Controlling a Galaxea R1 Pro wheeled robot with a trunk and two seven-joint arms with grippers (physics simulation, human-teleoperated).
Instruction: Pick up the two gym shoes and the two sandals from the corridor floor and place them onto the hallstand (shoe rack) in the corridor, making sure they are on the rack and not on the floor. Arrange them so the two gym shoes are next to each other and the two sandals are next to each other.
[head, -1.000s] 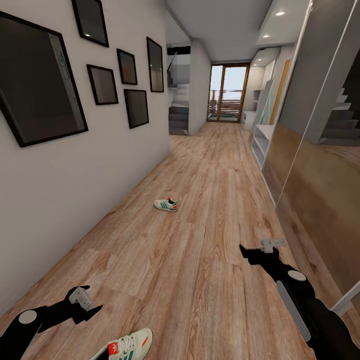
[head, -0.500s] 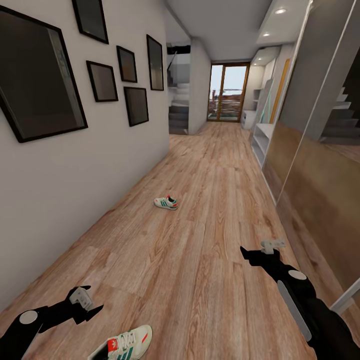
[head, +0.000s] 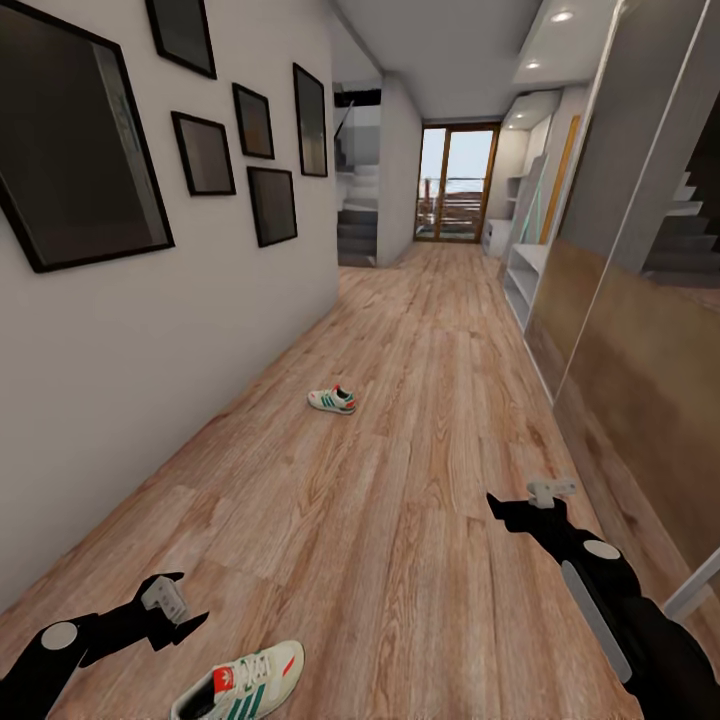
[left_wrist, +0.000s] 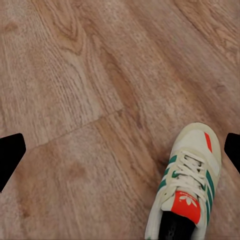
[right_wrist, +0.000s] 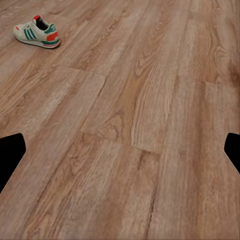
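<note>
A cream-white lace-up sneaker with green stripes and red tongue label lies on the light wood-plank corridor floor just beside the left claw, which is spread open; its twin sits well ahead near the wall. The right claw also stands open and empty. The shoe looks light, with a soft upper over a stiffer sole, so pinching the padded heel collar or side wall seems safest.

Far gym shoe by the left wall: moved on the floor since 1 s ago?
No. The far gym shoe keeps its place on the corridor floor planks; its slight shift in the head view matches the frames on the wall, so the camera moved.
</note>
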